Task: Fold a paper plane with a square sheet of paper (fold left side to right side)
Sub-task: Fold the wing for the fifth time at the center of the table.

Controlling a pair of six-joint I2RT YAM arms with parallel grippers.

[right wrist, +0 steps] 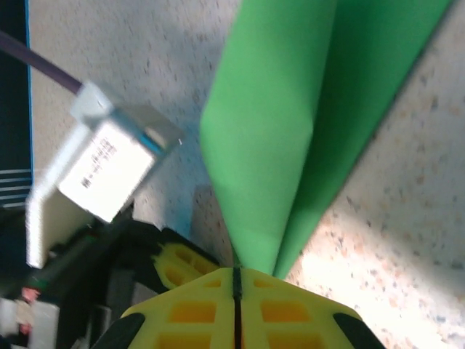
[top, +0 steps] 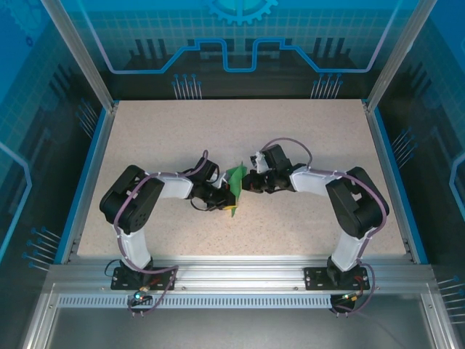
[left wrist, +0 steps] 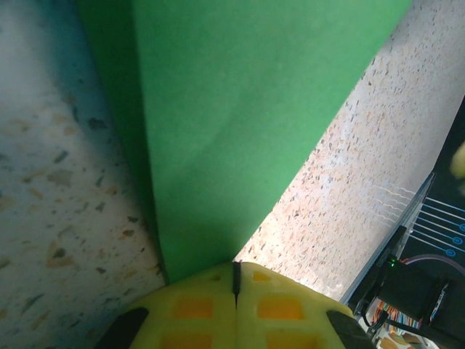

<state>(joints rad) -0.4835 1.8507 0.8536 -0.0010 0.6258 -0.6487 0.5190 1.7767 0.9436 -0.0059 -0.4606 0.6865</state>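
Jaws pressed together, left gripper (left wrist: 235, 285) and right gripper (right wrist: 236, 280) pinch edges of the thin, likely floppy, easily creased paper (left wrist: 240, 109).

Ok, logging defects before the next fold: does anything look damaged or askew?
No tear shows. The paper is not lying flat on the table: the left fingers and right fingers both pinch it, and its layers gape apart near the right ones.

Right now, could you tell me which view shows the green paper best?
Right wrist view: the green paper shows two folded layers and their crease, pinched in the right claw. Left wrist view gives mostly one flat face; top view, a small sliver.
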